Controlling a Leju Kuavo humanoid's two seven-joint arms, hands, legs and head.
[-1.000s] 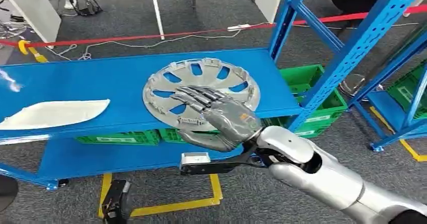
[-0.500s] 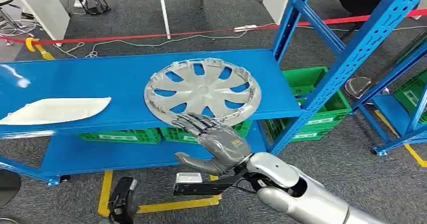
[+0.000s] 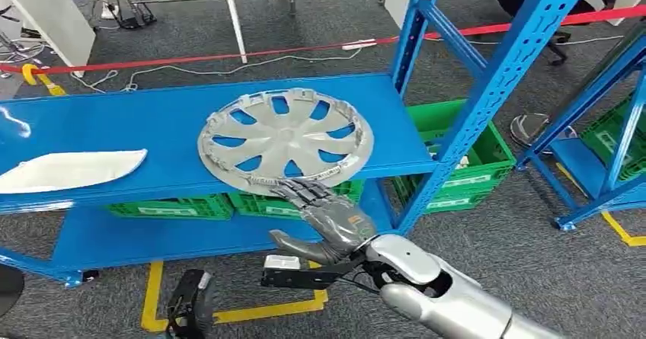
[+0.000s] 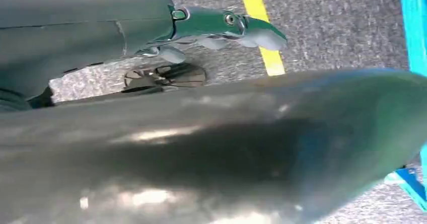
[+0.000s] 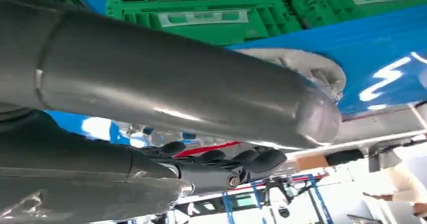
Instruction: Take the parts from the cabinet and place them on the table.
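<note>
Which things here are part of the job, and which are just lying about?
Job:
silver hubcap on the blue shelf
white curved part on the same shelf
right hand at the hubcap's near rim

Lying about:
green crates
red tape
yellow floor lines

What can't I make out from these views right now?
- Right hand on the hubcap: the head view shows fingertips at its near rim, but contact is unclear; the thumb blocks the right wrist view.
- Left hand: the left wrist view is mostly blurred cover, so open or shut is unclear.
- White part: cut off by the head view's left edge.
- Green crates: contents hidden by the shelf.
</note>
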